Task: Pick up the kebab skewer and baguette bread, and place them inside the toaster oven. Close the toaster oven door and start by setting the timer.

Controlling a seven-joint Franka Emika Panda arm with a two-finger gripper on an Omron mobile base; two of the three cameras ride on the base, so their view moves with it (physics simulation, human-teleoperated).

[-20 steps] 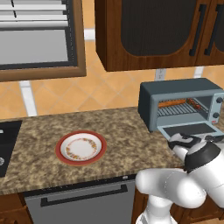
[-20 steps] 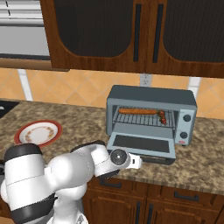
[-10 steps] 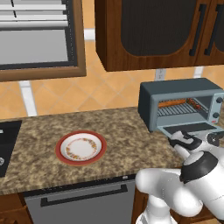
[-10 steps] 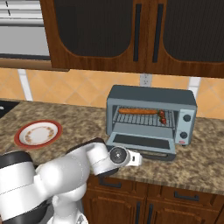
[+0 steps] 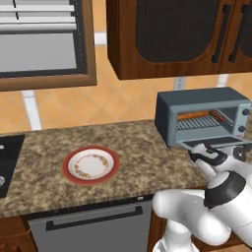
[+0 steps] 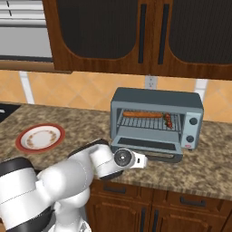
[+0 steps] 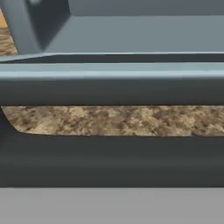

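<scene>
Compared with a second ago, the arm's forearm sits further left and lower in the left base view, and the wrist has closed in on the open door; plate, oven and food have not shifted.

The toaster oven stands on the granite surface to the right of the red-rimmed plate. The baguette bread lies along the wire rack, and the kebab skewer sits on the same rack at the bread's right end. Both items are loaded, so the plate has nothing left to give.

The toaster oven door hangs folded down, roughly level, over the near part of the surface. The tool is at the door's near edge. In the hand view the dark bar handle fills the width very close up, granite showing beneath it (a placement that fits getting under the bar to lift). Fingertips are not resolved, so I cannot tell whether the tool is spread or clamped.

Judgement: closing step in hand; timer knob untouched.
</scene>
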